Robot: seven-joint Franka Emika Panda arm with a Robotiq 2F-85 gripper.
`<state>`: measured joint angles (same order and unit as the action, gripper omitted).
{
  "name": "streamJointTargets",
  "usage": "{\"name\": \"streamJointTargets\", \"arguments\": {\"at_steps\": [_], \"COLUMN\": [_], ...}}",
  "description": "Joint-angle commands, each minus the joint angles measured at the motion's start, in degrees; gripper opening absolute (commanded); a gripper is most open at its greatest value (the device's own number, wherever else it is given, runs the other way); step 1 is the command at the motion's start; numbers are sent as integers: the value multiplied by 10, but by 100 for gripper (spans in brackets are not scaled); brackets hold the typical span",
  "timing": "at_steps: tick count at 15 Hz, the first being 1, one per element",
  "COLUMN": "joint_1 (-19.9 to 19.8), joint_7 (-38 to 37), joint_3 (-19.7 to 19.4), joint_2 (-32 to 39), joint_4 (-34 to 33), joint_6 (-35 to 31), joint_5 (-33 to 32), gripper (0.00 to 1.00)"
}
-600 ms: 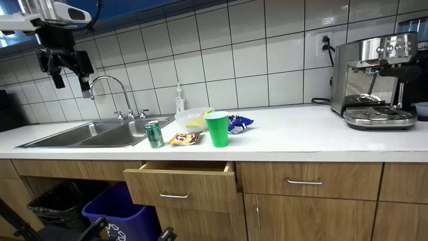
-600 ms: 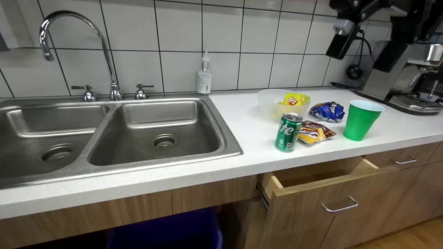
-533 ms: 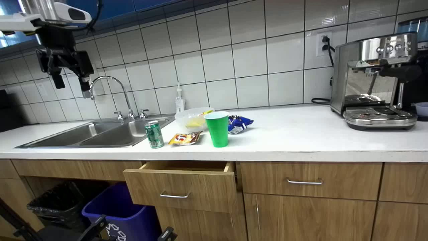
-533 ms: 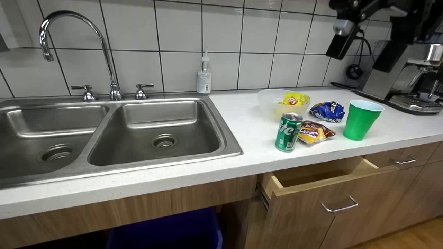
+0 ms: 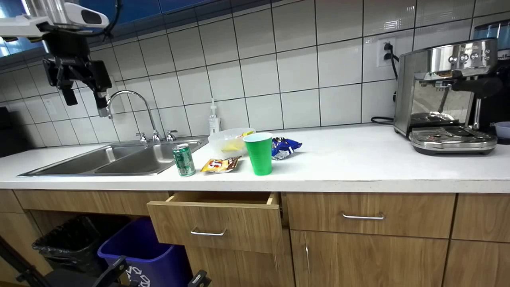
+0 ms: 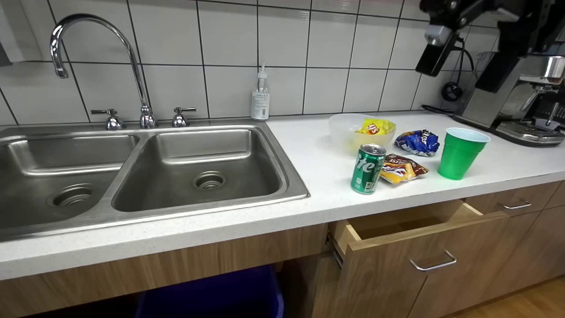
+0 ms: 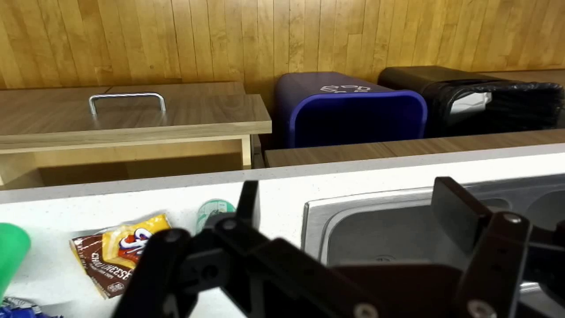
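one big wall [image 5: 299, 63] of pale square tiles goes up behind it all, with blue cupboards [image 5: 131, 12] over it. a long white counter [image 5: 350, 163] runs along the wall, and a yellow-brown wood floor [image 7: 220, 39] lies below.

a shiny two-part sink [image 6: 292, 181] sits in the counter. a silver coffee machine [image 5: 428, 95] stands by the back edge, well apart from the sink. a wood drawer [image 5: 239, 221] sticks out past the front edge. beside it, under the counter, are a blue bin [image 5: 163, 271] and a black bin [image 7: 419, 84].

the black gripper [image 5: 87, 104] hangs high over the counter, its two fingers wide apart. in an exterior view it blocks part of the coffee machine, and in the wrist view it hides some of the sink.

a see-through bowl [image 6: 342, 132] holds a yellow bag [image 6: 377, 127]. a green cup [image 5: 258, 157] stands near the front edge. a blue bag [image 6: 417, 142] lies behind the cup. a brown and yellow chip bag [image 6: 401, 168] lies between the cup and a little green can [image 6: 368, 170]. that can stands upright near the front edge, close to the sink's front corner. in the wrist view the gripper covers part of it.
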<state>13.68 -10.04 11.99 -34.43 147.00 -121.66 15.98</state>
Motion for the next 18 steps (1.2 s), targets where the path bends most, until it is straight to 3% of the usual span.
{"name": "streamJointTargets", "arguments": {"at_steps": [1, 10, 18], "joint_1": [-6, -39, -79], "joint_7": [-1, 20, 42], "joint_3": [1, -17, -50], "joint_2": [1, 27, 122], "joint_4": [7, 65, 97], "joint_6": [-5, -77, -198], "joint_5": [-5, -60, -127], "gripper": [100, 100, 100]}}
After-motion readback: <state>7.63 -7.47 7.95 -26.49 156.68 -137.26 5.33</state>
